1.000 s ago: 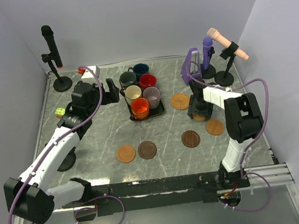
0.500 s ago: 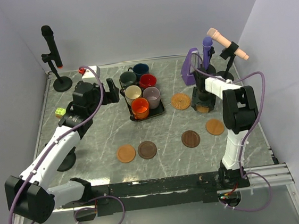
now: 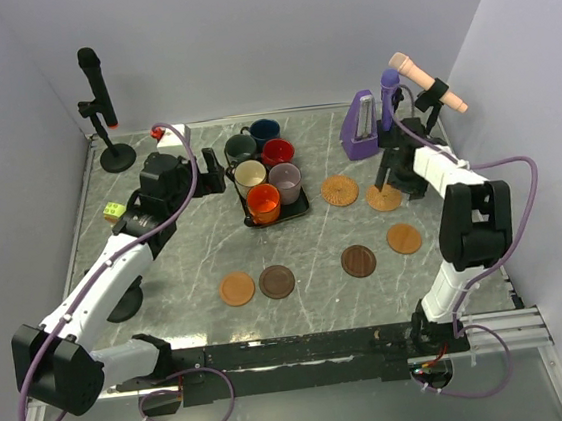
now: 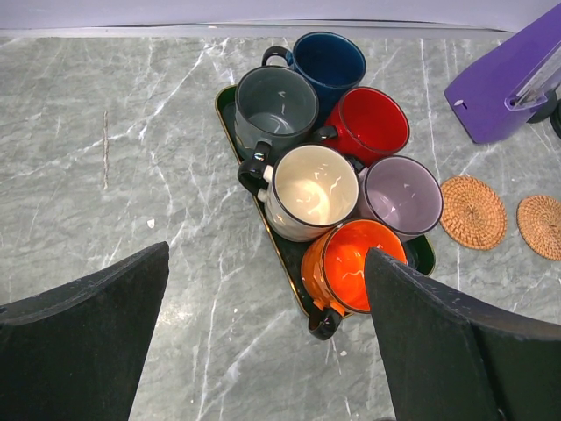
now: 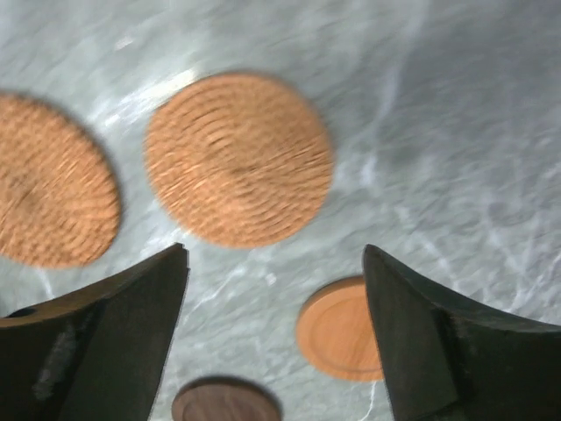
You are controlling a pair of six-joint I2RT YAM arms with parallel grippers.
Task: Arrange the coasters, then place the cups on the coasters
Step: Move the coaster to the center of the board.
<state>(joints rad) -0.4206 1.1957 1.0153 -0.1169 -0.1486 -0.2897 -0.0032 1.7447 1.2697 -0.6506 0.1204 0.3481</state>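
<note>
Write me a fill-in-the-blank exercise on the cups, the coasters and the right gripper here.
1. All ____ cups stand on the black tray.
2. The right gripper hangs above a woven coaster with its jaws ____.
3. The cup at the near end of the tray is ____.
Missing words: six; open; orange.

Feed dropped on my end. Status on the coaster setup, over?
Left gripper open, empty, facing six handled mugs on black rectangular tray. Right gripper open above round woven tan coaster, lying flat. Nothing blocking.
</note>
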